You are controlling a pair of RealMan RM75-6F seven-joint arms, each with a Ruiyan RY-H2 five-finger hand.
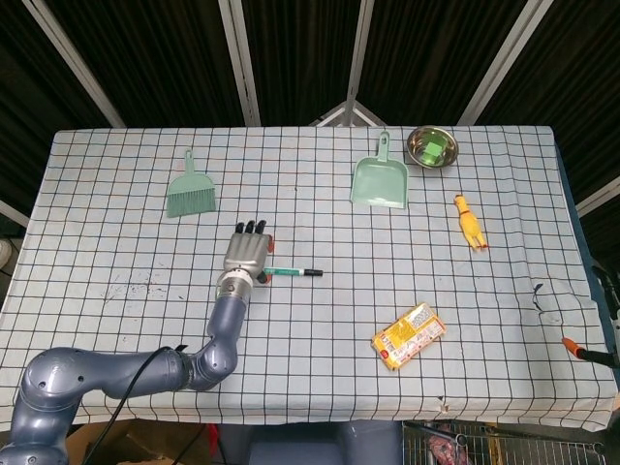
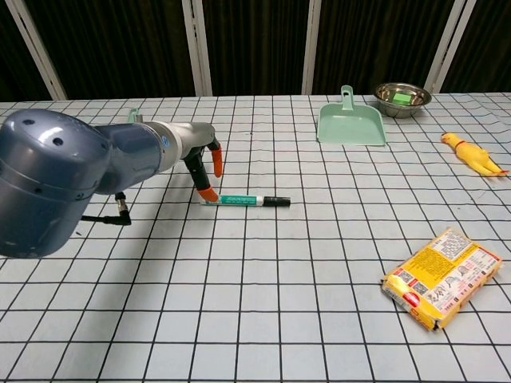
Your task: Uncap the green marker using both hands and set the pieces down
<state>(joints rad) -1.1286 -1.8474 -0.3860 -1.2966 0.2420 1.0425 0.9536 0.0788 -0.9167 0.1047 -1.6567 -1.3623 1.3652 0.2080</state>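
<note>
The green marker with its black cap lies flat near the table's middle, cap end to the right; in the chest view the marker is partly hidden. My left hand hovers at the marker's left end, fingers stretched forward and holding nothing. In the chest view an orange fingertip of my left hand sits right at the marker's green end; I cannot tell if it touches. Of my right hand only an orange-tipped finger shows at the far right edge of the head view.
A green brush lies at the back left. A green dustpan, a metal bowl and a yellow rubber chicken lie at the back right. A yellow snack packet lies at the front right.
</note>
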